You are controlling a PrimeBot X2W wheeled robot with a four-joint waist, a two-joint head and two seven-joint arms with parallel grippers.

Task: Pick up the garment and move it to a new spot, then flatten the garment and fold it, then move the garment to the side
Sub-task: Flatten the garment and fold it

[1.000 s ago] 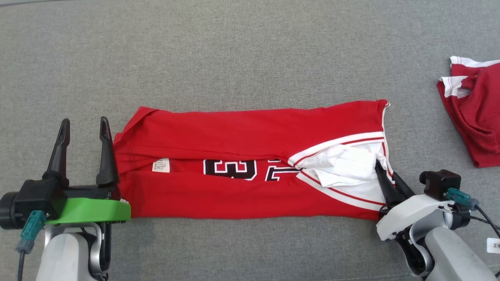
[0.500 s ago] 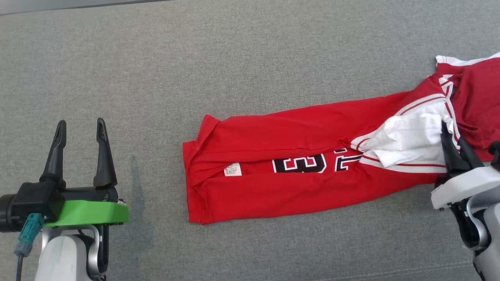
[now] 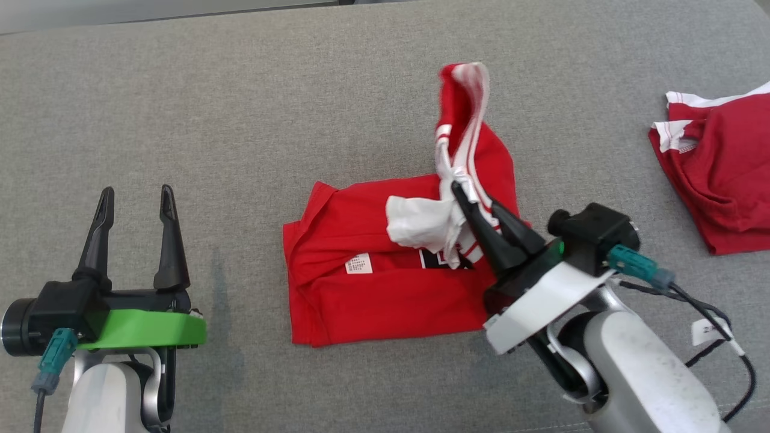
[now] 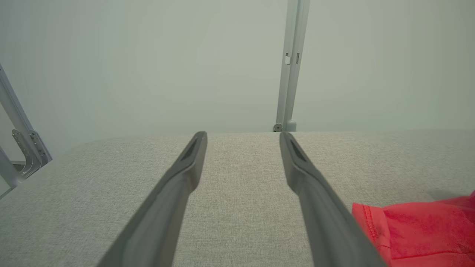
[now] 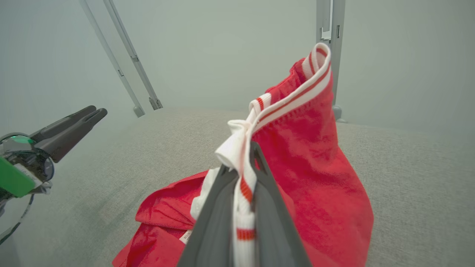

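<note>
The garment (image 3: pixel 385 288), a red jersey with white trim and a small label, lies on the grey surface in the middle of the head view. My right gripper (image 3: pixel 475 197) is shut on its white-striped end, which it holds raised above the rest of the cloth, so a flap stands up behind the fingers. In the right wrist view that gripper (image 5: pixel 240 157) pinches the striped edge, and red garment cloth (image 5: pixel 315 178) hangs to its right. My left gripper (image 3: pixel 137 192) is open at the lower left, apart from the jersey. In the left wrist view the gripper (image 4: pixel 243 135) holds nothing and the garment's hem (image 4: pixel 419 230) lies at the lower right.
A second red garment (image 3: pixel 722 174) lies bunched at the right edge. The grey fabric surface (image 3: pixel 240 120) stretches wide on the left and at the back. Metal frame posts (image 4: pixel 291 63) stand beyond its far edge. A cable (image 3: pixel 710 319) trails from my right wrist.
My right gripper has lifted the jersey's striped end and carried it leftward over the middle of the cloth. The left gripper has stayed open in place. The head view has shifted.
</note>
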